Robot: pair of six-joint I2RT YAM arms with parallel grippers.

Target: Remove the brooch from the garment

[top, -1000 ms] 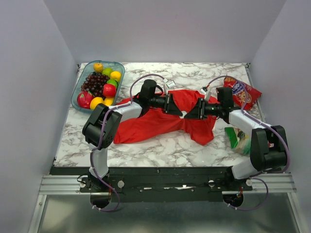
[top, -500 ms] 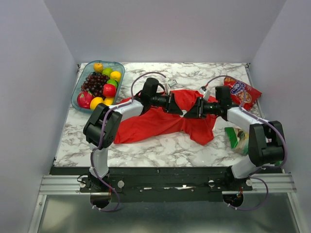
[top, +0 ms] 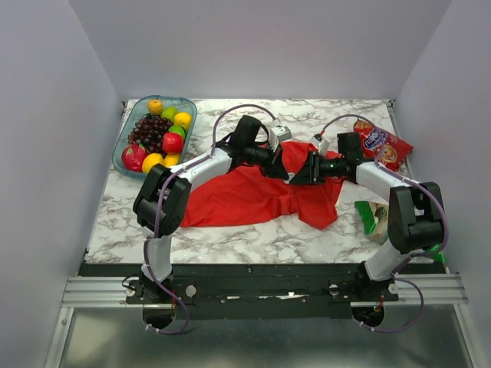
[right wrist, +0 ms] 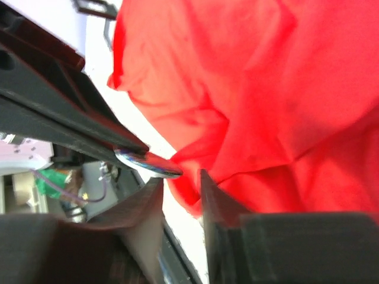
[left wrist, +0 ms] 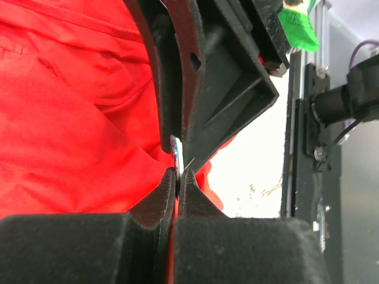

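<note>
Over marble tabletop [top: 253, 230], left end effector [left wrist: 176, 175] pinches brooch [right wrist: 148, 163]; bag [top: 381, 144] lettering illegible.

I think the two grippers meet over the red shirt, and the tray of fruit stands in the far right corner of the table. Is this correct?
Not quite. The tray of fruit stands in the far left corner of the table, not the right, as the top external view shows. The left gripper and the right gripper do meet over the red shirt.
</note>
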